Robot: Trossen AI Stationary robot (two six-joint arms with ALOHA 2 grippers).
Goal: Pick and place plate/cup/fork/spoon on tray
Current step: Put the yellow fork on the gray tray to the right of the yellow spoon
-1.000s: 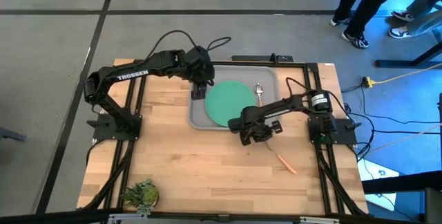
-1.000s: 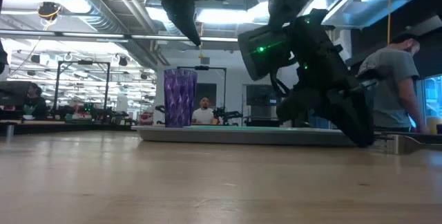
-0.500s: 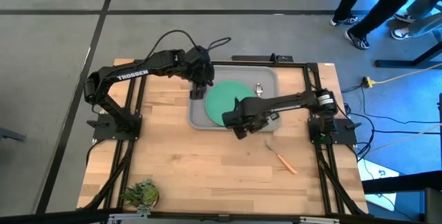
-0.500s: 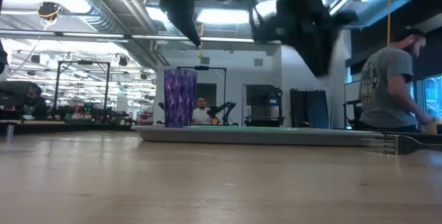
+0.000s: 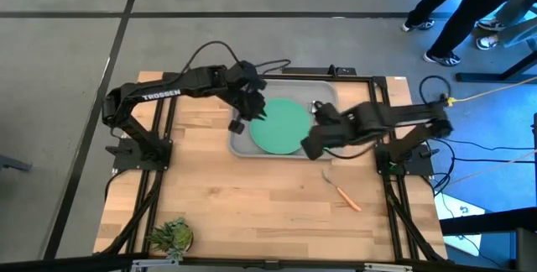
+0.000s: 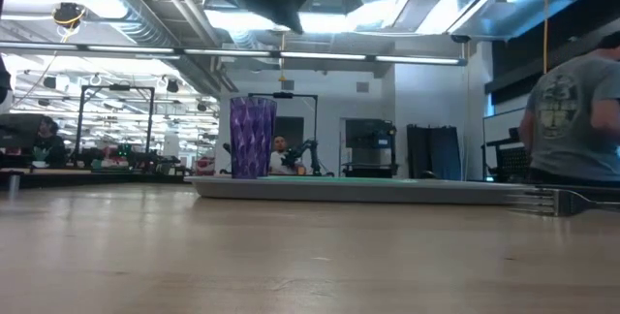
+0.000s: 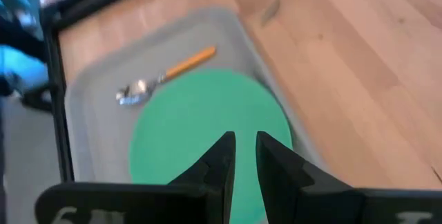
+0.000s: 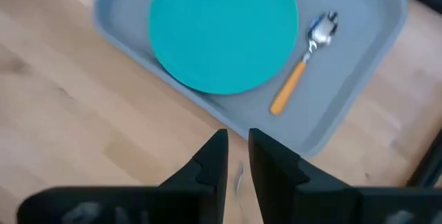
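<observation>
Left gripper [image 7: 243, 141] hangs over the left end of the tray [image 5: 240, 143], at the left rim of the plate [image 5: 281, 125]. Its jaws are nearly together with a thin gap, nothing between them.

Right gripper [image 8: 236, 137] is above the tray's front-right edge, just off the plate's rim. Its jaws are set the same way: narrow gap, nothing pinched.

- Plate: flat in the tray, filling most of the middle and left.
- Spoon [image 8: 304, 61]: in the tray, just right of the plate and not overlapping it. The bowl points toward the back rim and the orange handle angles toward the front.
- Cup [image 6: 252, 138]: upright at the left end of the tray in the low view. From above the left arm covers that spot, so I can't say exactly where it sits. It looks like the left edge, beside the plate.
- Fork [image 5: 342, 191]: on the bare desk, outside the tray, in front of its right corner. It lies flat, with the tines toward the tray and the orange handle pointing away. Neither arm touches it.

Small green plant [image 5: 172, 236] at the desk's front-left corner, well apart from everything. A person [image 6: 572, 110] in a grey shirt stands beyond the desk at the right of the low view.
</observation>
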